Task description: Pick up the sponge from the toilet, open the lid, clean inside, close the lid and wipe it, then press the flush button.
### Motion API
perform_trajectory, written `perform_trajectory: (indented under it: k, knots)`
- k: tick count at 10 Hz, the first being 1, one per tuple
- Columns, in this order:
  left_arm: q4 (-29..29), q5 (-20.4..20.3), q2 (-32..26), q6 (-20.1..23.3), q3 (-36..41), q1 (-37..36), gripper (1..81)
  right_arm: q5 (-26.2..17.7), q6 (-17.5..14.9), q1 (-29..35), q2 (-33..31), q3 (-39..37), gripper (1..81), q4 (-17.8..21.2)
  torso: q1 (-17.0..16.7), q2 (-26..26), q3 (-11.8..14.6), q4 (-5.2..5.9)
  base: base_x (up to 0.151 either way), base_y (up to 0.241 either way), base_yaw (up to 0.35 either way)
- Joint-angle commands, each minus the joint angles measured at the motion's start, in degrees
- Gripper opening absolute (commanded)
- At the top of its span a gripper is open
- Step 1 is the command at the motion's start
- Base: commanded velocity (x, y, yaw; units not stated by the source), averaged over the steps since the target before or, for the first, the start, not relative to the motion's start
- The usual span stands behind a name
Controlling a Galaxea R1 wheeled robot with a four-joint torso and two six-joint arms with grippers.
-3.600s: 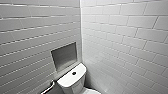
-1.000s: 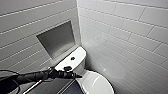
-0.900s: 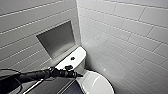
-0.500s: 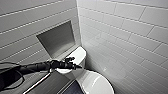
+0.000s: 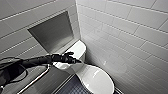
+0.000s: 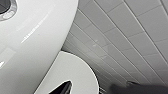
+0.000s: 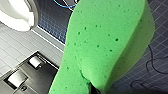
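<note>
Head view: the left gripper hovers over the tank of the toilet, below a wall niche; whether its grip is apart or together cannot be told. Left wrist view: the flush button sits in the tank top. Right wrist view: the right gripper is clamped on the sponge above dark floor tiles.

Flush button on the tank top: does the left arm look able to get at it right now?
Probably yes. The left gripper hovers over the toilet tank, and its wrist view shows the flush button close by on bare ceramic, nothing between. The sponge is off with the right arm.
</note>
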Motion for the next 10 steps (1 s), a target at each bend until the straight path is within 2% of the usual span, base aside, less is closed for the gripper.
perform_trajectory:
  k: [1,4,8,9,10]
  knots:
    - [-2.49,2.28,-1.41,-0.03,-0.97,-11.84,81.1,-5.39,-0.39,-3.08,1.09,0.94,1.0,-1.12,0.0,0.0,0.02,0.0,0.0,0.0,0.0]
    - [-4.07,4.22,-2.2,-0.03,-1.05,-15.62,81.1,-5.39,-0.39,-2.91,1.62,0.76,1.0,-1.64,0.0,0.05,-0.48,0.0,0.0,0.0,0.0]
    - [-3.9,4.48,-2.73,-0.03,-4.04,-17.56,81.1,-5.31,-0.3,-3.08,1.62,0.5,1.0,-1.56,0.0,0.05,-0.5,0.0,0.0,0.0,0.0]
    - [-3.81,4.4,-2.99,-0.03,-4.48,-17.82,1.0,-5.31,-0.3,-3.08,1.71,0.59,1.0,-1.56,0.0,0.05,-0.5,0.0,0.0,0.0,0.0]
    - [-3.81,4.4,-3.43,-0.03,-4.66,-18.09,1.0,-5.39,-0.3,-3.08,1.71,0.68,1.0,-1.56,0.0,0.05,-0.5,0.0,0.0,0.0,0.0]
